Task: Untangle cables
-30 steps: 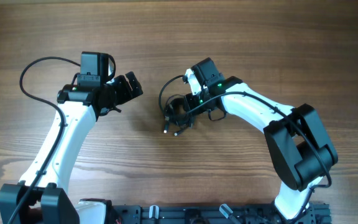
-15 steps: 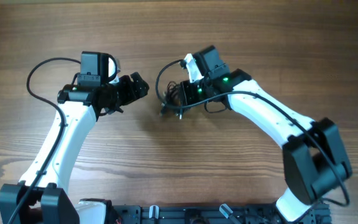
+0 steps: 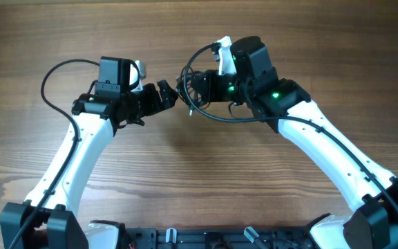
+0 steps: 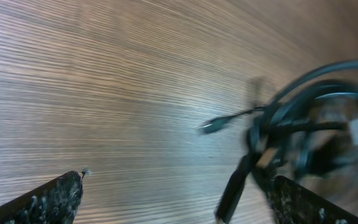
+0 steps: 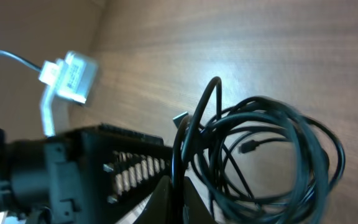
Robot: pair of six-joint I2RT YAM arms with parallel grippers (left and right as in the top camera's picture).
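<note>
The cables (image 5: 272, 155) hang as a tangled bundle of thin black loops, lifted off the wooden table. My right gripper (image 5: 180, 186) is shut on one strand of the bundle. In the overhead view the right gripper (image 3: 197, 90) holds the cables (image 3: 189, 93) just right of my left gripper (image 3: 169, 95). In the left wrist view the left gripper (image 4: 178, 182) stands wide open, its fingers (image 4: 61, 199) low in the frame. There the cables (image 4: 303, 130) hang close to its right finger, with a small plug (image 4: 210, 126) sticking out left and another plug end (image 4: 232, 196) dangling between the jaws.
The wooden table (image 3: 185, 180) lies under both arms. Thicker black arm cables (image 3: 54, 76) loop beside the left arm and under the right wrist. A white box (image 5: 70, 78) on a cord is the left arm's camera. The arm bases (image 3: 206, 238) stand along the near edge.
My right gripper has shut on the bundle and carried it up and toward the far side. The left gripper has moved right, close to the bundle, staying open.
</note>
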